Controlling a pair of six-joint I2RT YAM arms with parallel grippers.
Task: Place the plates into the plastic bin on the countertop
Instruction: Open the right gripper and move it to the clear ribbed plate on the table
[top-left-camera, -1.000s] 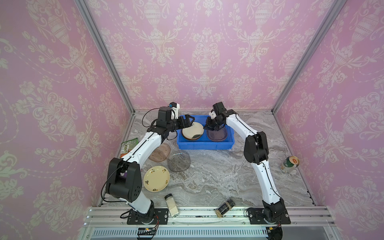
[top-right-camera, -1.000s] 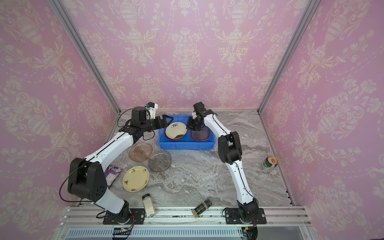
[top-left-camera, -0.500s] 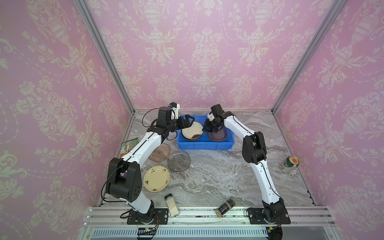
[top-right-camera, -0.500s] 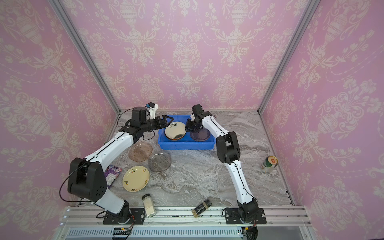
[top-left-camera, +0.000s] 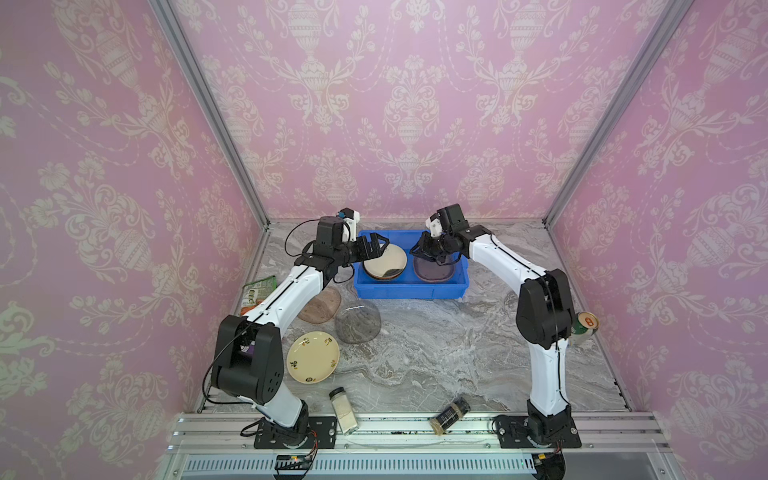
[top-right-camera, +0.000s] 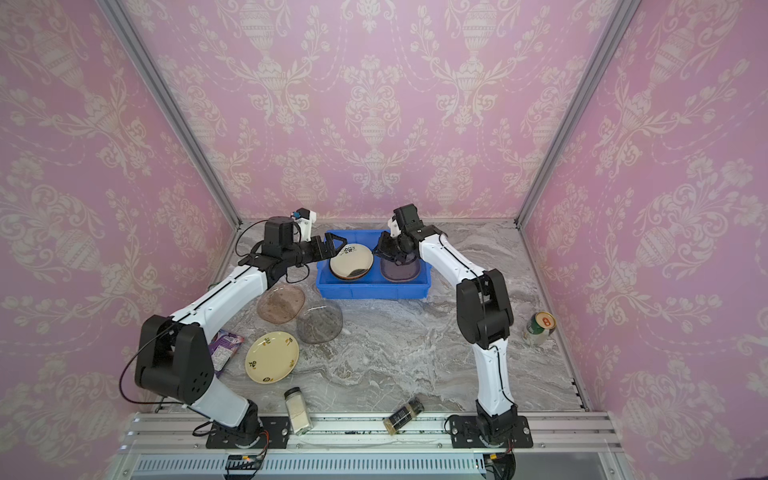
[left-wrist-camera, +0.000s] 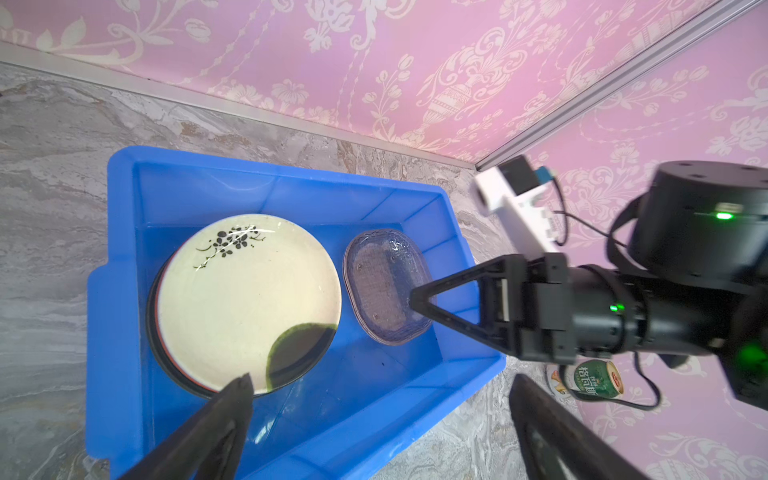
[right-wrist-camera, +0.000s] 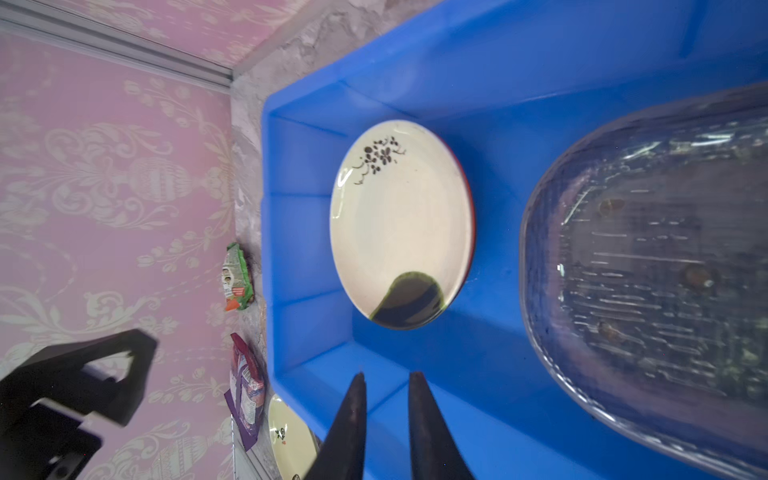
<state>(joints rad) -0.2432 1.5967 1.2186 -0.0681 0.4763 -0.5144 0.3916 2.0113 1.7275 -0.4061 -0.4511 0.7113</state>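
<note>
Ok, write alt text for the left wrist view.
A blue plastic bin holds a cream plate atop others, beside translucent glass plates. The right gripper reaches over the glass plates; the left gripper stands open.

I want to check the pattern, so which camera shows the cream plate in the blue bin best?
The left wrist view: the cream plate is large and nearly face-on, its pattern sharp. The right wrist view shows the plate whole but foreshortened. In both top views the plate is small.
</note>
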